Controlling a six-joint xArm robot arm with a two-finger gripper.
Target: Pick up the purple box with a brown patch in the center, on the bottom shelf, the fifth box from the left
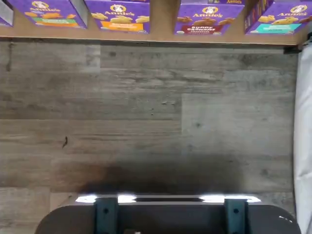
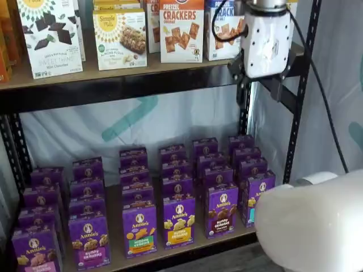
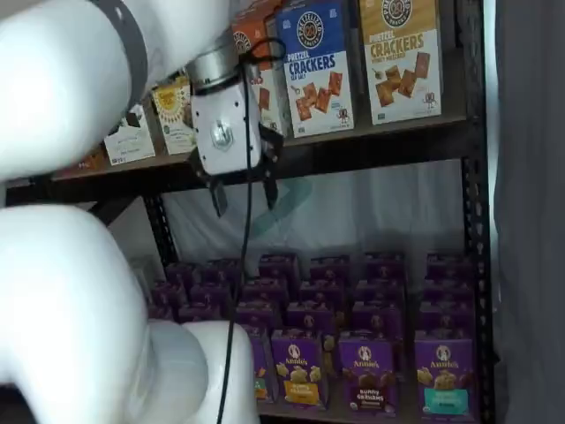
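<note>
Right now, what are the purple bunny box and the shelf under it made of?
The purple box looks like thin printed cardboard, slightly glossy with sharp folded edges. The bottom shelf looks like a plain tan wood or fibreboard panel, matte, held in a black metal frame.

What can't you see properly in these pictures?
- The purple box: the wrist view's edge cuts off part of its top.
- The bottom shelf: the white arm hides one end in each shelf view.
- The small print on the purple box is too tiny to read.
- The end effector: its fingers show a gap here, but in the other shelf view they are too dark to separate.
</note>
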